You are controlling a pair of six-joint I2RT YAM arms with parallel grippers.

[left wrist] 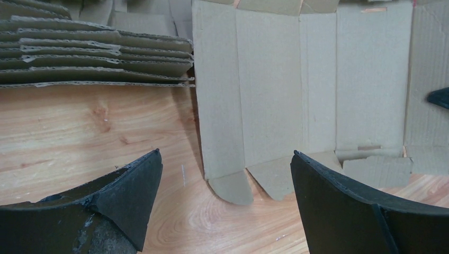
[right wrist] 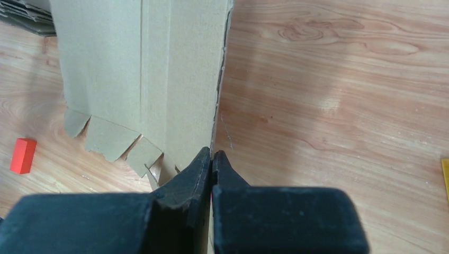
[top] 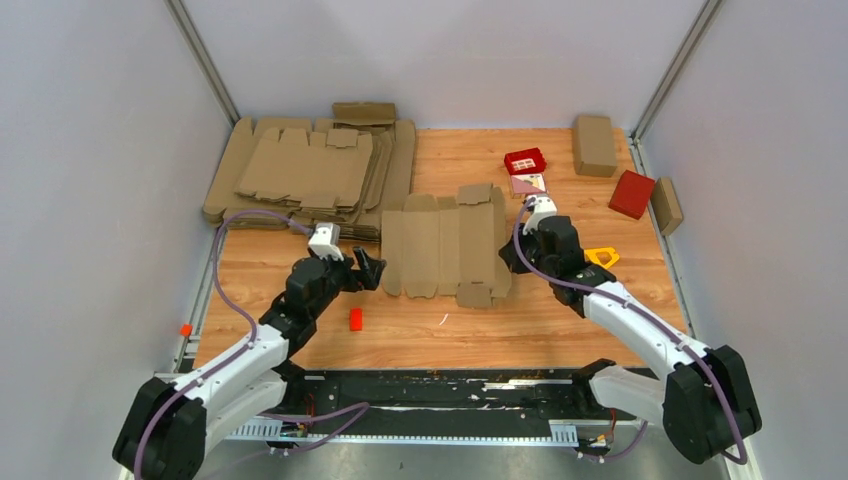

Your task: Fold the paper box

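We count two arms on the wooden table (top: 600, 170). One flat paper box (top: 445, 243) lies unfolded near the table's middle, its flaps spread and its crease lines running away from the arm bases. One stack of further cardboard blanks (top: 300, 175) lies at the far left. We count two folded brown cartons at the far right: one (top: 594, 145) near the back wall and one (top: 666, 205) against the right rail. We count two red boxes: one open (top: 525, 160) and one closed (top: 632, 193). One yellow triangular frame (top: 602, 257) lies beside the right arm. One small red block (top: 355, 319) lies on the table in front of the left arm.

The left gripper (top: 366, 270) stands just off the left edge of the paper box, with its jaws spread wide and nothing between them. In the left wrist view, the sheet lies ahead of the two fingers (left wrist: 129, 185), apart from them, and bare wood shows between.

The right gripper (top: 512, 262) sits at the sheet's right edge. In the right wrist view, its fingers (right wrist: 197, 169) are pressed together with no gap, partway along that edge. A sliver of cardboard is pinched between them.
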